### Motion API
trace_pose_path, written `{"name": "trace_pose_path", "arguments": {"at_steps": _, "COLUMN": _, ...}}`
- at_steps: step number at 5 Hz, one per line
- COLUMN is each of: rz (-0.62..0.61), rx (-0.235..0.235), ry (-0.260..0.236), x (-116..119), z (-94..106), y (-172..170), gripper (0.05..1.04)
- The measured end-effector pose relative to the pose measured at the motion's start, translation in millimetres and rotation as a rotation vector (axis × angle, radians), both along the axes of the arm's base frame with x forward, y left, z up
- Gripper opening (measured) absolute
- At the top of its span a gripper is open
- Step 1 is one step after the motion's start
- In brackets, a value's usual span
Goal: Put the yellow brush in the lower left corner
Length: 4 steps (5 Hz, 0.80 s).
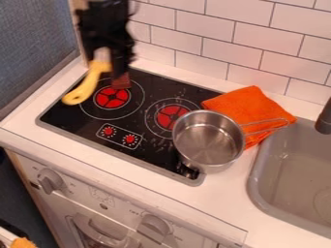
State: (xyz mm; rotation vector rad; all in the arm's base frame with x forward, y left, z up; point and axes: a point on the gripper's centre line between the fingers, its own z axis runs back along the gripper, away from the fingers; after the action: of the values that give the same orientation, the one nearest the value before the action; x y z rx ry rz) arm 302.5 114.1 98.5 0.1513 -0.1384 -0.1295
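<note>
The black gripper [105, 57] hangs over the back left part of the stove, near the wall, shut on the yellow brush [92, 81]. The brush is held near its upper end, and its handle slants down to the left, ending in a rounded tip with a hole above the stove's left side. A dark reddish-brown piece [121, 81] shows just right of the brush, below the gripper; whether it belongs to the brush I cannot tell. The gripper covers part of the brush's upper end.
A steel pot [208, 139] stands at the stove's right side, its handle reaching over an orange cloth [249, 107]. The grey sink [294, 174] is at the right, with a dark faucet [324, 118] above. The black stove [84, 123] has a front left control panel.
</note>
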Motion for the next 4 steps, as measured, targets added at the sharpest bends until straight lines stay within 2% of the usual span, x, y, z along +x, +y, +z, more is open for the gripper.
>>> {"name": "trace_pose_path", "arguments": {"at_steps": 1, "rz": 0.099, "rx": 0.016, "ry": -0.004, "x": -13.7, "z": -5.8, "y": 28.0, "gripper": 0.765}}
{"name": "trace_pose_path", "arguments": {"at_steps": 2, "rz": 0.148, "rx": 0.024, "ry": 0.01, "x": -17.7, "z": -16.0, "y": 43.3, "gripper": 0.765}}
{"name": "trace_pose_path", "arguments": {"at_steps": 4, "rz": 0.217, "rx": 0.017, "ry": 0.069, "x": -20.0, "z": -56.7, "y": 70.2, "gripper": 0.764}}
